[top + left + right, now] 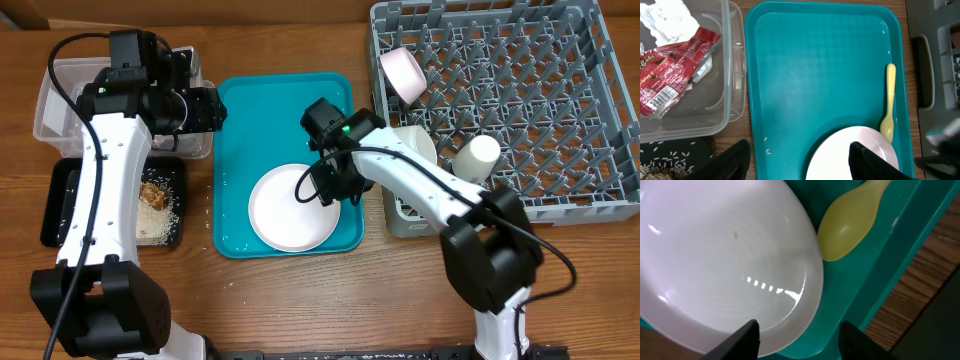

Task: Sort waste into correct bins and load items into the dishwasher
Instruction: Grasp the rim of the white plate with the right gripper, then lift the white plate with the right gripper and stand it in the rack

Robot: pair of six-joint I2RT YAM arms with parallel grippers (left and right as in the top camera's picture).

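Note:
A white plate (290, 208) lies at the near end of the teal tray (245, 130); it also shows in the left wrist view (840, 155) and the right wrist view (715, 255). A yellow spoon (888, 102) lies along the tray's right edge, also in the right wrist view (847, 222). My right gripper (800, 335) is open, low over the plate's right rim beside the spoon. My left gripper (800, 160) is open and empty above the tray's left side. A red wrapper (670, 70) lies in the clear bin (715, 125).
A grey dishwasher rack (530, 110) stands at the right with a pink bowl (403, 72) and a white cup (478, 155). A black tray (60, 200) with rice and food scraps (155, 195) lies at the near left.

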